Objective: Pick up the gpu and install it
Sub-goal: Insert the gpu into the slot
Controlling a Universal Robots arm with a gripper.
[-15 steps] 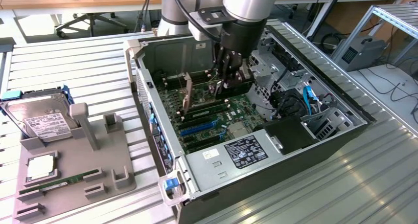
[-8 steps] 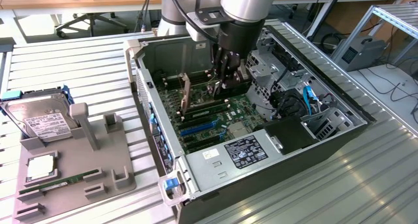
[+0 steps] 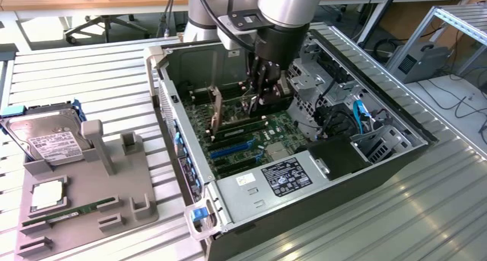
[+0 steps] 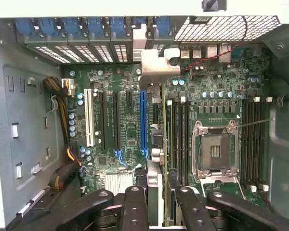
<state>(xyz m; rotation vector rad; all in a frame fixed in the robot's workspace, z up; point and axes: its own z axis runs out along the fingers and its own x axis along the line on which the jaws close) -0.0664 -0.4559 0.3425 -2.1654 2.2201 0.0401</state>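
Tool (image 4: 156, 202) pinched the gpu (image 4: 155, 144) edge-on inside the open computer case (image 3: 190, 158), with the card standing upright over the motherboard (image 4: 125, 120) near the blue slot (image 4: 143, 122), toward twelve o'clock in the exterior view.

We find printed labels in several places, yet none of the wording can be read. The power supply (image 3: 285, 178) inside the open computer case (image 3: 396, 137) carries a black label with white print and small marks, all too fine to make out. A small pale sticker (image 3: 245, 179) sits just beside it. On the grey holder (image 3: 91, 207), the hard drive (image 3: 47, 140) bears a white label with dark lines of text and a barcode-like strip, also illegible.
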